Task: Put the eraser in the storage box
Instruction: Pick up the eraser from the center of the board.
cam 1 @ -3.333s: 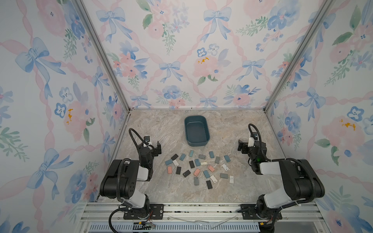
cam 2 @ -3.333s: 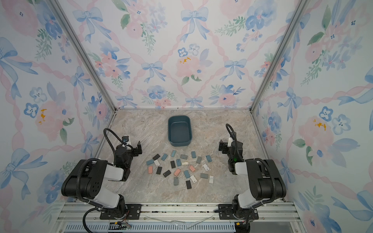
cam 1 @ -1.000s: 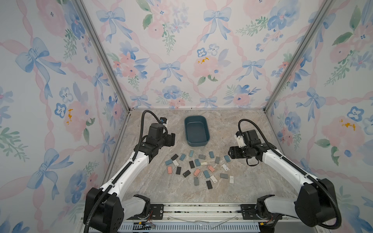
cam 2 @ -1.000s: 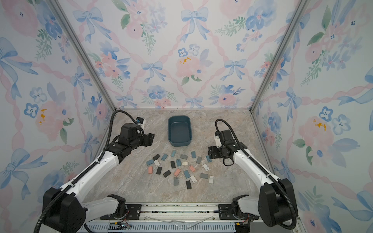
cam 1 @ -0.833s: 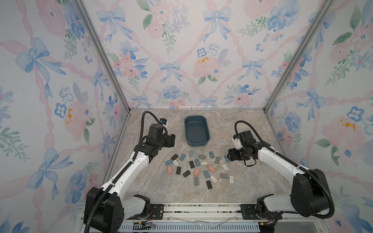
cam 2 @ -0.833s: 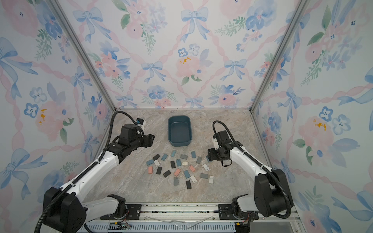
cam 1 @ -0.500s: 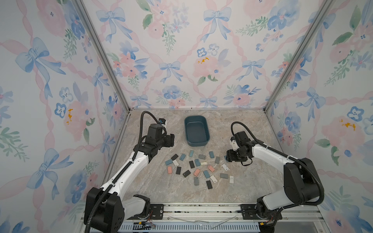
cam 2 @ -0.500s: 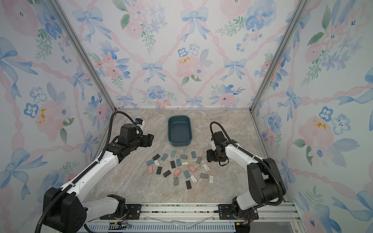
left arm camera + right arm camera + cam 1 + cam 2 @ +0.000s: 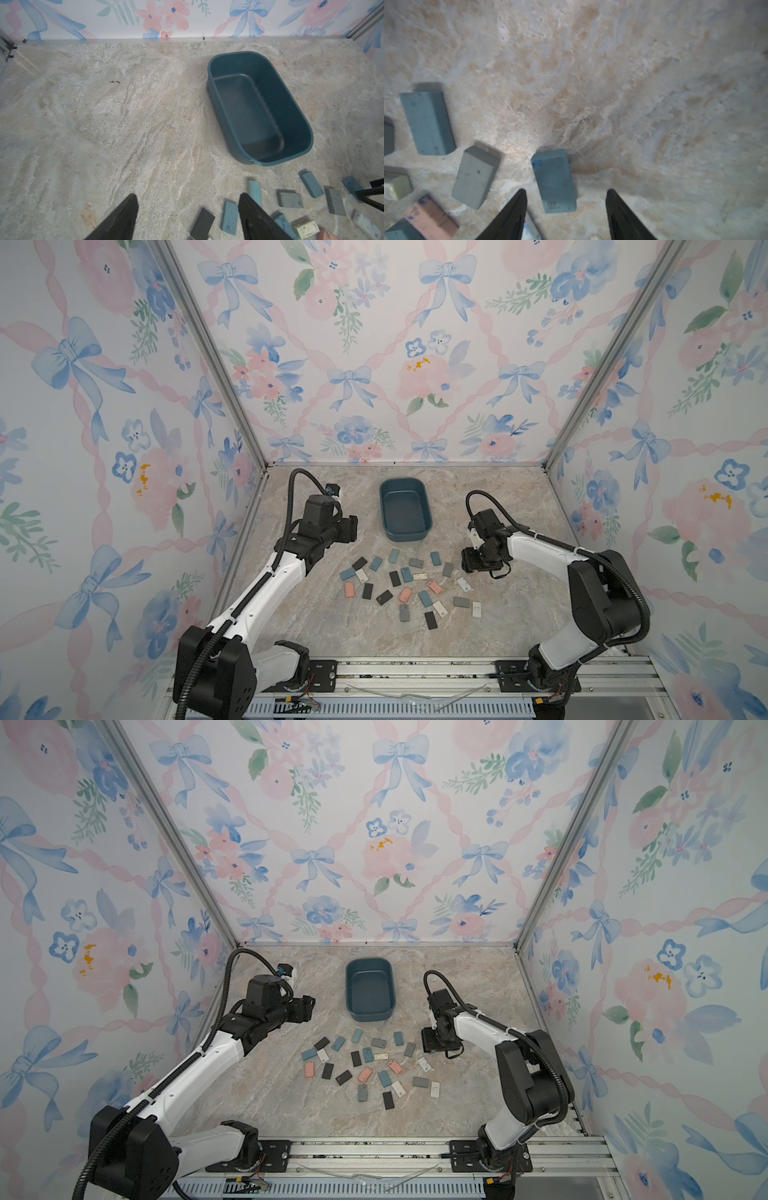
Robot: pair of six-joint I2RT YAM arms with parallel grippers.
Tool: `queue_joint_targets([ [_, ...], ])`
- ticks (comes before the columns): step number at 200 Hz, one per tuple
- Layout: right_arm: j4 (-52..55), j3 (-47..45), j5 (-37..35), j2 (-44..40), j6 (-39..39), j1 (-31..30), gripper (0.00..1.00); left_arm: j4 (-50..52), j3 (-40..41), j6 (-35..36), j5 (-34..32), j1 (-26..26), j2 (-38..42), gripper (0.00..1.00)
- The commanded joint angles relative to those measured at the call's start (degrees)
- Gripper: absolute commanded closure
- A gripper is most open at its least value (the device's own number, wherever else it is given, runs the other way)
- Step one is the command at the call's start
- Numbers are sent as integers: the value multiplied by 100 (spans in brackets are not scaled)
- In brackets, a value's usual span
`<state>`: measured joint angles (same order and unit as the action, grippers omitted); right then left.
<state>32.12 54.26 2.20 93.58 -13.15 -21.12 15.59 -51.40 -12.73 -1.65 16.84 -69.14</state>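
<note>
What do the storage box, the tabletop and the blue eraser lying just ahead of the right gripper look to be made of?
Storage box: moulded plastic, matte teal; one-piece shape with rounded corners and a thin, even rim.
Tabletop: stone-patterned, beige-grey veining with a slight sheen; real marble or printed laminate, cannot tell.
Blue eraser: probably rubber or vinyl; a dull, speckled block stamped 4B.

One storage box [image 9: 405, 510], twenty-three erasers [image 9: 407, 574] showing in both top views, six blue or teal, five black, five whitish, four grey, three pink, one more blue eraser [image 9: 553, 178] in the right wrist view, two robot arms [image 9: 282, 576].
</note>
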Motion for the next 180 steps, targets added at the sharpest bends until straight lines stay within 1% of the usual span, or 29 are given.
queue_joint_targets([
  [1, 49, 189, -236, 98, -82, -148, 38, 49, 95, -96, -99, -42, 155, 21],
  [31, 95, 246, -242, 315, -108, -187, 42, 45, 101, -170, -131, -47, 219, 21],
  [100, 154, 285, -264, 444, -195, -252, 52, 2, 130, -309, -178, -53, 365, 21],
  [166, 155, 242, -273, 367, -278, -282, 74, -118, 242, -343, -393, -66, 643, 22],
  [180, 170, 258, -283, 361, -281, -282, 74, -157, 277, -351, -390, -64, 715, 22],
])
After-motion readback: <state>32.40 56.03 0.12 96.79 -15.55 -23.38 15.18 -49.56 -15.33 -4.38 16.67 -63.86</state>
